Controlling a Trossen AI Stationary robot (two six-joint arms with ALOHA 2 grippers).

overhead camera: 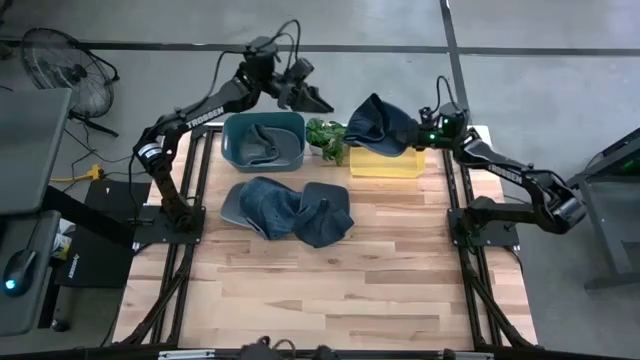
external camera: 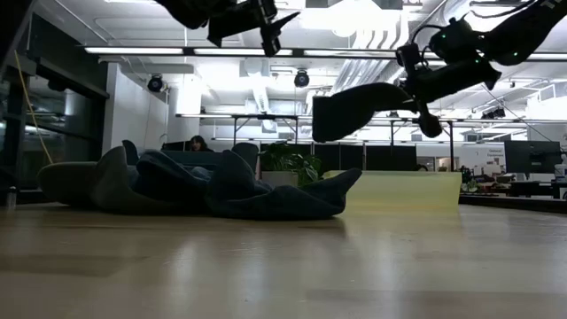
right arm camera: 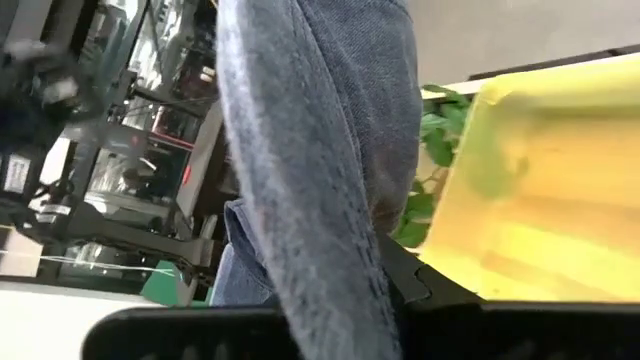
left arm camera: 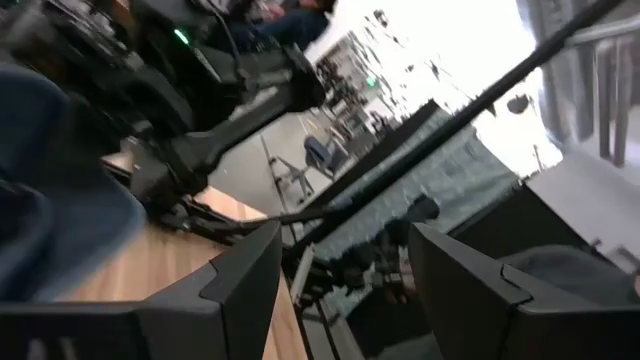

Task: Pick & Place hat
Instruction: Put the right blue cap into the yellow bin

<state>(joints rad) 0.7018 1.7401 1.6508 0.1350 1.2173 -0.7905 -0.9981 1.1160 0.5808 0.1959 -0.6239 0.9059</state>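
My right gripper (overhead camera: 425, 135) is shut on a dark blue denim hat (overhead camera: 380, 123) above the yellow bin (overhead camera: 385, 165) at the table's far right; in the low view the hat (external camera: 354, 106) is well above the bin (external camera: 407, 190). My left gripper (overhead camera: 312, 97) is open and empty, raised near the table's far edge, beside the blue bin (overhead camera: 262, 140), which has one hat (overhead camera: 262, 145) inside. Several more denim hats (overhead camera: 290, 208) lie piled on the table's middle. My right gripper (right arm camera: 330, 300) pinches a fold of the hat's cloth (right arm camera: 330, 230) between its two fingers; which part of the hat it is, I cannot tell. The fingers come about level from the table's right side. The hat is lifted clear, reaching left from the fingers over the yellow bin.
A green plant (overhead camera: 325, 135) stands between the blue bin and the yellow bin. A grey hat brim lies at the left of the hat pile. The near half of the wooden table (overhead camera: 330, 290) is bare wood.
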